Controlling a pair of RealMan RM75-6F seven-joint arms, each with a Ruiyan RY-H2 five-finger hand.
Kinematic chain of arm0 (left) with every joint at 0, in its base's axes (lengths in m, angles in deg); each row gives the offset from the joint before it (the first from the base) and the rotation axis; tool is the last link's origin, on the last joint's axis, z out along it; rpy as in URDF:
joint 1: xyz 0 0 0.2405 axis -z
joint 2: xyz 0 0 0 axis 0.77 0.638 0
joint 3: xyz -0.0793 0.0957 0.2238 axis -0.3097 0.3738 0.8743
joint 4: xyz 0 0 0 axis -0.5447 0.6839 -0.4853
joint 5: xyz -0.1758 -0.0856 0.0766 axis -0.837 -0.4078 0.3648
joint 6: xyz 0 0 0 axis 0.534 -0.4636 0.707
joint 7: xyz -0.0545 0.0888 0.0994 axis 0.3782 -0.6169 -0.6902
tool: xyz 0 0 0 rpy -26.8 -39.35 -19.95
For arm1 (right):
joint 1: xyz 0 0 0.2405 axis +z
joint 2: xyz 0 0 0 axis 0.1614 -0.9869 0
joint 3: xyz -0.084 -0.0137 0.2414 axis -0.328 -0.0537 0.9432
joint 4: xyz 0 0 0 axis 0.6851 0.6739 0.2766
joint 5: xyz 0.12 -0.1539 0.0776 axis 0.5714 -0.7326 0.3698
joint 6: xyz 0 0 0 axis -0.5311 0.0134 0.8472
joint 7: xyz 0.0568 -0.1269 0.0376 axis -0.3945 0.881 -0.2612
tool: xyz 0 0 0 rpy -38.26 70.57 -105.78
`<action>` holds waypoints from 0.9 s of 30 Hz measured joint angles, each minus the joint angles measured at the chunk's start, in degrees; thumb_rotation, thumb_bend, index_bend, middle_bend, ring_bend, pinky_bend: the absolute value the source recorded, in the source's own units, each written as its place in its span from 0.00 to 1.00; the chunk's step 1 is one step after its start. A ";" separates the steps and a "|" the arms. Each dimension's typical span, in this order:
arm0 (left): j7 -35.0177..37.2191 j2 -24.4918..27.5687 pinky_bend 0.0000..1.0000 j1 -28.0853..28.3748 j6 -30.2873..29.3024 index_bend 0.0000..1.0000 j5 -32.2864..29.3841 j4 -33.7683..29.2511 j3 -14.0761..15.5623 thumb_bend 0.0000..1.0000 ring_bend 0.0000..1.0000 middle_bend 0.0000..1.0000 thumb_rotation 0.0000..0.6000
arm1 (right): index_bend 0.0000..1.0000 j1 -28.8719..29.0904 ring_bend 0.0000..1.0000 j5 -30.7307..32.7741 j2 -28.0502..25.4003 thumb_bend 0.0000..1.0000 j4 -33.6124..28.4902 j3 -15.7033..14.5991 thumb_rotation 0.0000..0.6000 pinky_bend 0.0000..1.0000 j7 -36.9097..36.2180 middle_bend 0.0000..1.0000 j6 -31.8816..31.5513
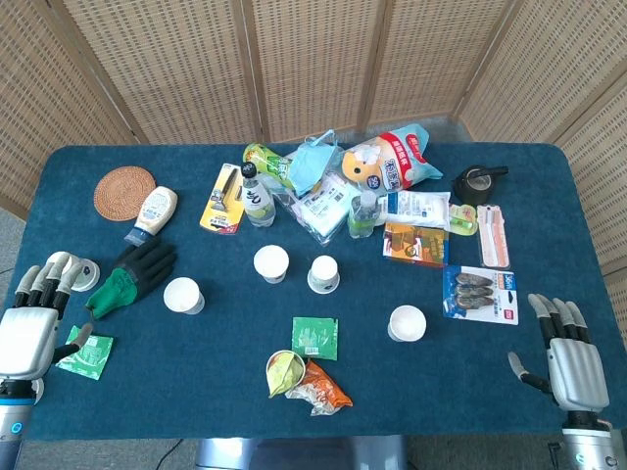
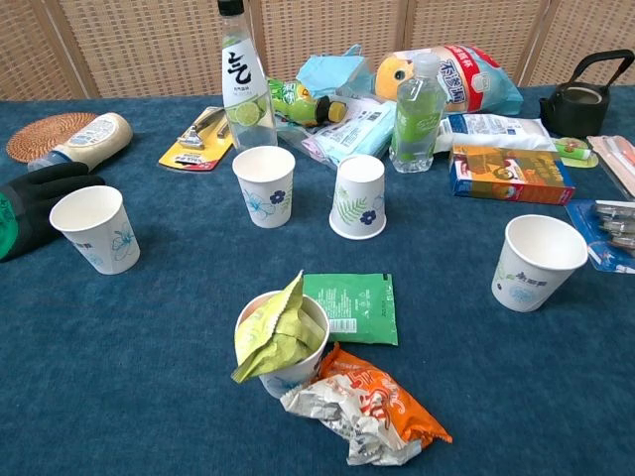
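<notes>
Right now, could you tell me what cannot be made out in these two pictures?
- Both hands: absent from the chest view.
- Small green sachet: head view, partly hidden by the left hand.
- Black rubber glove: chest view, cut by the left edge.
- Upturned floral paper cup: anything beneath is hidden.

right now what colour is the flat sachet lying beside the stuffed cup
Green, with a white label; the sachet next to the cup shows best in the chest view.

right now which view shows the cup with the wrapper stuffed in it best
The chest view: the paper cup stands close and side-on, with the yellow-green wrapper sticking out of its mouth. The head view shows that cup small, from above, near the table's front edge.
</notes>
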 measured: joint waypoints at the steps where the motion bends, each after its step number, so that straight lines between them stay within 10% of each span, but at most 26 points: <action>1: -0.35 -0.32 0.07 0.08 0.01 0.07 -0.25 0.30 -0.17 0.34 0.00 0.01 1.00 | 0.00 0.02 0.00 -0.01 0.00 0.35 -0.03 -0.01 0.90 0.00 -0.18 0.11 0.03; 27: -15.77 2.26 0.00 13.53 23.88 0.05 -15.27 -7.19 -1.38 0.34 0.00 0.00 1.00 | 0.00 -2.34 0.00 0.22 -1.07 0.35 -0.73 -1.15 0.90 0.00 -1.94 0.11 -2.39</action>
